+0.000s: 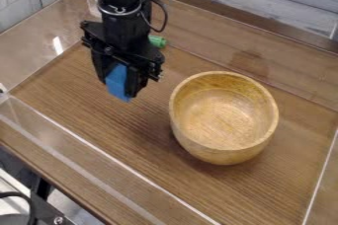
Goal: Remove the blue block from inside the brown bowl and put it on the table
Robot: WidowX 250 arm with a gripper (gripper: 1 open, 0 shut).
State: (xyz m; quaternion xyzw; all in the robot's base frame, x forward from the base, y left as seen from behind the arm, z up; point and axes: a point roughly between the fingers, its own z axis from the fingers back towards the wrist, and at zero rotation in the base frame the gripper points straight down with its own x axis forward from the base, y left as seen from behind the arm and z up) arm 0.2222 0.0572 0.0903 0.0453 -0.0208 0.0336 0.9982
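Blue block (122, 81) is out of the bowl. The black claw (123, 89) is clenched on it, with one dark finger (106, 71) on each side. The claw points straight down. The block hangs well above the worktop (93, 130). Its bottom edge is not touching yet.

The brown bowl (224, 116) sits on the worktop to the right of the claw, near it but not touching. It is round and made of light wood. You can see right down inside it, and only the wood lines show there.

A small green thing (156, 41) peeks out just behind the arm. Most of it is hidden, so I cannot tell what it is.

The worktop is dark brown and shiny. Clear plastic walls (40, 130) stand along its edges. The black arm (122, 2) comes down from the top, with cables beside it.
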